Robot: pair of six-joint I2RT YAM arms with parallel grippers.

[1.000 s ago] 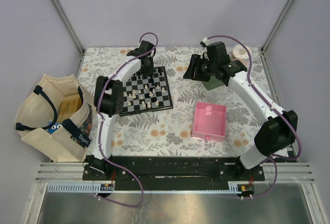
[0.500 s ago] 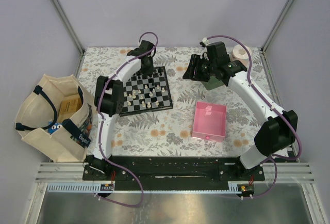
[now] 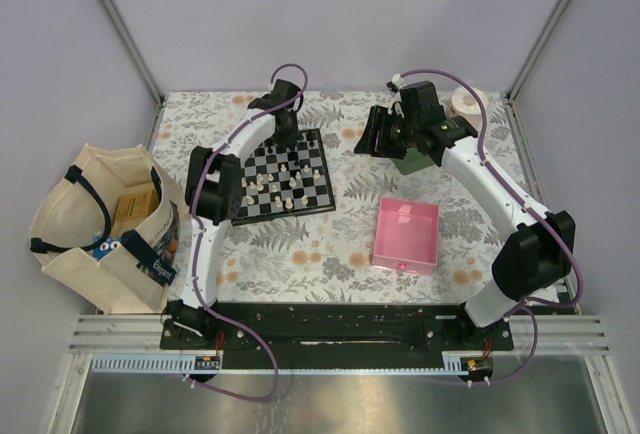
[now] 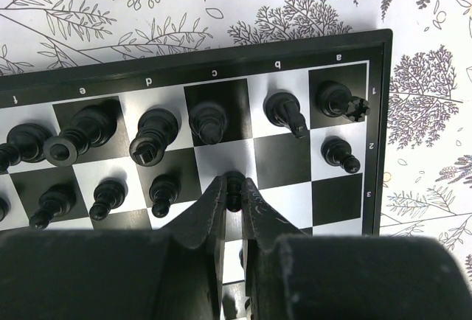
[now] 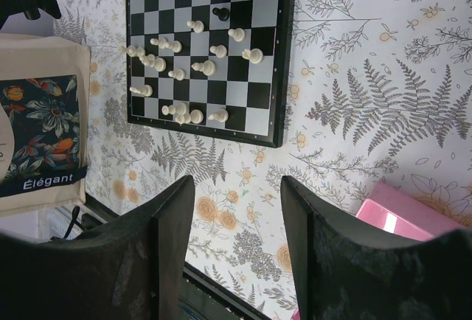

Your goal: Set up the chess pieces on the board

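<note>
Bearing board [image 3: 312, 189], floral tabletop [image 3: 300, 244], lilac walls [image 3: 340, 24]

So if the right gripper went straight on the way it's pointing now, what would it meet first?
Probably the bare floral-patterned tablecloth, between the black-and-white chequered chessboard and the pink square tray. The right gripper is open, nothing between its fingers in the wrist view, though depth is unclear.

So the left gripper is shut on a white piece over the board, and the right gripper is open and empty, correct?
Not quite: the piece is black, not white. The left wrist view shows the left gripper shut on a small black piece over the board. The rest holds: the right gripper is open and empty.
</note>
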